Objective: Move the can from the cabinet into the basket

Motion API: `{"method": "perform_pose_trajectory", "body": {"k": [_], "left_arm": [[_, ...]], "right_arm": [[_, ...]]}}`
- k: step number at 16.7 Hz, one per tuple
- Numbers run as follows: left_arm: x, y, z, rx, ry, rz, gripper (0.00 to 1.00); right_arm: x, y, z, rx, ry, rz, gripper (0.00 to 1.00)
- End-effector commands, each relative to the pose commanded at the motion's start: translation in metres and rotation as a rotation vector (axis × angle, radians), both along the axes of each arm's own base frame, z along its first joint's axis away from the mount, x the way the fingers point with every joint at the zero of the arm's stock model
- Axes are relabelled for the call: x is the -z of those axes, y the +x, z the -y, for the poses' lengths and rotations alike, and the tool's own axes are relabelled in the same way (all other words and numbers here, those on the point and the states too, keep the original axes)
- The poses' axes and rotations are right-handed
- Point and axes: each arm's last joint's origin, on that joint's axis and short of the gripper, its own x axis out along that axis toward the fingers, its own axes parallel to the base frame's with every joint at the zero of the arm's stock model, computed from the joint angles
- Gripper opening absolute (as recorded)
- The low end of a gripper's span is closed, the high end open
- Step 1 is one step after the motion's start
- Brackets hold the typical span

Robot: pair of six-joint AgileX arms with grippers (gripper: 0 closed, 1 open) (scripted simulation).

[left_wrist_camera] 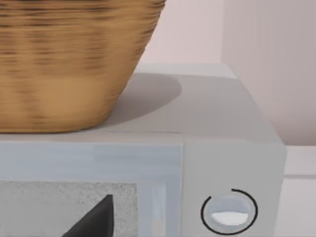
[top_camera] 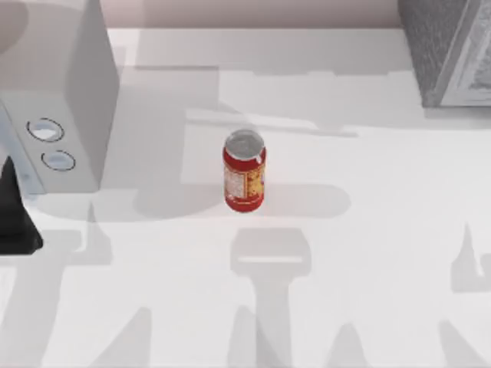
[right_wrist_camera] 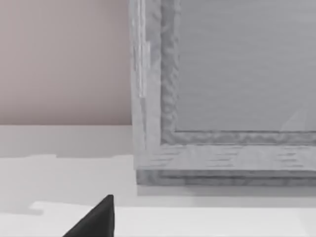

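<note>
The can [top_camera: 245, 170] stands on the table [top_camera: 368, 230], out in the open near the middle: red body, yellow printed label, shiny silver top [top_camera: 245, 145] facing up. It is upright, long axis vertical, nothing touching it. The label faces the near edge of the table in the top view.

Off to the table's left sits a pale grey box [top_camera: 57, 100] with two round dials [top_camera: 45, 129] on its front, well apart from the can. In the left wrist view a woven basket [left_wrist_camera: 69, 59] rests on top of that box, with one dial below it. At the far right corner is the cabinet [top_camera: 449, 50], dark grey and speckled, with a lighter framed front panel [right_wrist_camera: 237, 64] that fills much of the right wrist view.

The left arm shows as a dark shape [top_camera: 17, 211] at the table's left edge, just in front of the grey box, well clear of the can. One dark fingertip [left_wrist_camera: 96, 219] pokes into the left wrist view, aimed at the box front; whether that gripper is apart or together, I cannot tell. A single dark fingertip [right_wrist_camera: 96, 219] shows in the right wrist view too, facing the cabinet; again I cannot tell.
</note>
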Motion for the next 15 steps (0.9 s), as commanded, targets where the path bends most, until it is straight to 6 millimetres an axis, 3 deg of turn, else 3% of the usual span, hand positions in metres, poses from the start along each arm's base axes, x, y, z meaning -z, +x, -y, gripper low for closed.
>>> {"method": "perform_pose_trajectory", "body": {"k": [4,8,11,15], "left_arm": [[-0.018,0.033,0.023,0.002,-0.001,-0.006,1.00],[-0.019,0.073,0.064,0.003,0.000,-0.008,1.00],[-0.004,0.099,0.105,0.003,0.001,-0.009,1.00],[0.036,0.116,0.164,0.003,0.003,-0.008,1.00]], "right_arm": [[0.000,0.000,0.000,0.000,0.000,0.000,1.00],[0.000,0.000,0.000,0.000,0.000,0.000,1.00],[0.000,0.000,0.000,0.000,0.000,0.000,1.00],[0.000,0.000,0.000,0.000,0.000,0.000,1.00]]}}
